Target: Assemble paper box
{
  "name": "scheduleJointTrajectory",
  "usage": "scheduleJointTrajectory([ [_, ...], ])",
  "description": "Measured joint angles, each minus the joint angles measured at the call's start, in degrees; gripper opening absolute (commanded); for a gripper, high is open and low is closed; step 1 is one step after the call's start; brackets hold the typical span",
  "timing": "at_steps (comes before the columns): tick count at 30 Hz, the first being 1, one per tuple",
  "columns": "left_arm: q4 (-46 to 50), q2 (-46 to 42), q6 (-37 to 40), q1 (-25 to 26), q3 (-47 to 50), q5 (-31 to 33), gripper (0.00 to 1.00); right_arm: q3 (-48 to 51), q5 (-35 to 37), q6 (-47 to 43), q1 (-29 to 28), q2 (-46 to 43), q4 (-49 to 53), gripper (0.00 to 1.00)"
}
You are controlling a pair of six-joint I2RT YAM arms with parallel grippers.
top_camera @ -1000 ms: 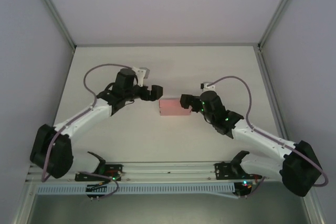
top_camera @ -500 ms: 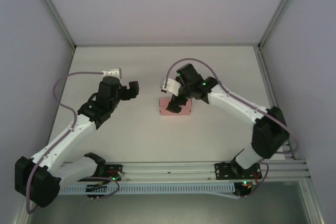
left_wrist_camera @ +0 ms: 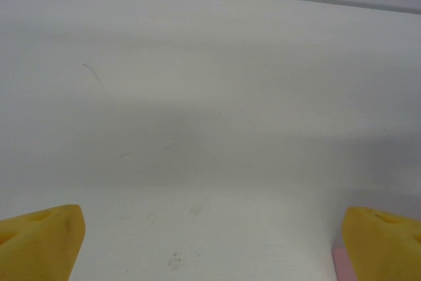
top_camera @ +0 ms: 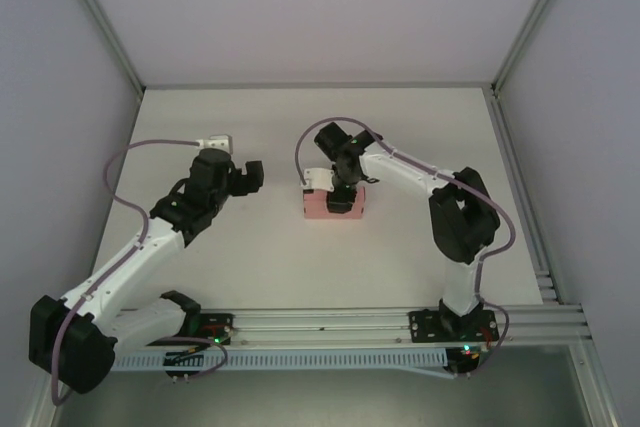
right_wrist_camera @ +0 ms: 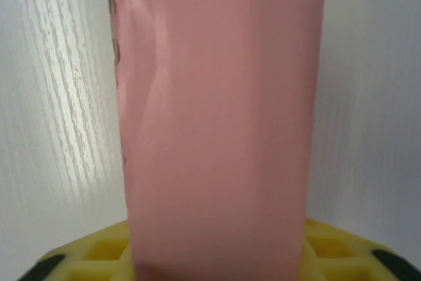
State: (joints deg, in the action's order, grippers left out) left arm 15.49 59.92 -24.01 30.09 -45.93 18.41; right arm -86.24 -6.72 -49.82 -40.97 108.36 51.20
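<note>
White desk ran from the rail at 6 o'clock, where both arms were bolted, toward pale walls. Up from the near left, the left hand hung spread wide and empty. It was apart from the paper box, at the box's 9 o'clock, and a pink sliver showed at 5 o'clock in its wrist view. The box sat at about the desk's middle, folded into a small block. The right hand was down on it from the 12 o'clock side, yellow fingers flanking the pink card; whether they were clenched on it I could not tell. Thin card was the risk. Too hard a squeeze would likely crumple a side, and with nothing bracing the box, a push could slide it or spring a tab loose.
</note>
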Motion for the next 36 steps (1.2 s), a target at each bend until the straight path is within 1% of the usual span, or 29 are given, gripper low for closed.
scheduleJointTrajectory([
  [3, 0.0, 0.0, 0.0, 0.0, 0.0, 0.0, 1.0, 0.1, 2.5, -0.2, -0.6, -0.6, -0.4, 0.35],
  [4, 0.0, 0.0, 0.0, 0.0, 0.0, 0.0, 1.0, 0.6, 4.7, -0.3, -1.0, -1.3, -1.8, 0.32],
  [5, 0.0, 0.0, 0.0, 0.0, 0.0, 0.0, 1.0, 1.6, 6.8, -0.7, -1.4, -2.3, -3.8, 0.33],
  [6, 0.0, 0.0, 0.0, 0.0, 0.0, 0.0, 1.0, 3.4, 9.4, -1.2, -1.9, -3.7, -6.9, 0.35],
  [7, 0.0, -0.1, 0.0, 0.0, 0.0, 0.0, 1.0, 5.9, 12.3, -2.3, -2.6, -5.4, -11.0, 0.31],
  [9, 0.0, -0.1, 0.0, 0.0, 0.1, 0.0, 1.0, 11.8, 17.1, -5.2, -4.0, -8.7, -20.3, 0.31],
  [10, 0.0, -0.1, 0.0, 0.0, 0.1, 0.0, 1.0, 15.5, 19.2, -7.1, -4.7, -10.3, -26.3, 0.29],
  [11, 0.0, -0.1, 0.0, 0.0, 0.1, 0.0, 1.0, 18.2, 20.5, -8.5, -5.2, -11.0, -31.2, 0.3],
  [12, 0.0, -0.1, 0.0, 0.0, 0.1, 0.0, 1.0, 20.5, 21.6, -9.9, -5.6, -11.2, -35.7, 0.34],
  [14, 0.0, -0.1, 0.0, 0.0, 0.2, 0.0, 1.0, 24.5, 23.7, -12.6, -6.0, -10.3, -44.3, 0.32],
  [17, 0.0, -0.1, 0.0, 0.0, 0.2, 0.0, 1.0, 27.8, 27.9, -15.8, -5.8, -7.2, -55.2, 0.33],
  [21, 0.0, -0.1, 0.0, 0.0, 0.2, 0.1, 1.0, 29.0, 32.1, -17.1, -5.5, -3.3, -63.9, 0.38],
  [23, 0.0, -0.1, 0.0, 0.0, 0.2, 0.1, 1.0, 29.1, 33.2, -16.5, -5.5, -2.6, -65.2, 0.45],
  [24, 0.0, -0.1, 0.0, 0.0, 0.2, 0.1, 1.0, 29.4, 33.5, -15.7, -5.5, -2.6, -65.4, 0.54],
  [25, 0.0, -0.1, 0.0, 0.0, 0.2, 0.1, 1.0, 29.6, 33.5, -14.8, -5.5, -2.6, -65.3, 0.61],
  [27, 0.0, -0.1, 0.0, 0.0, 0.2, 0.1, 1.0, 30.0, 33.1, -13.5, -5.6, -2.7, -64.3, 0.71],
  [31, 0.0, -0.1, 0.0, 0.0, 0.2, 0.1, 1.0, 30.6, 30.4, -10.9, -5.9, -4.6, -57.7, 0.86],
  [33, 0.0, -0.1, 0.0, 0.0, 0.3, 0.1, 1.0, 30.6, 28.7, -9.2, -6.0, -7.1, -53.4, 0.99],
  [36, 0.0, -0.1, 0.0, 0.0, 0.4, 0.5, 1.0, 29.5, 24.2, -6.6, -5.8, -12.7, -44.7, 1.0],
])
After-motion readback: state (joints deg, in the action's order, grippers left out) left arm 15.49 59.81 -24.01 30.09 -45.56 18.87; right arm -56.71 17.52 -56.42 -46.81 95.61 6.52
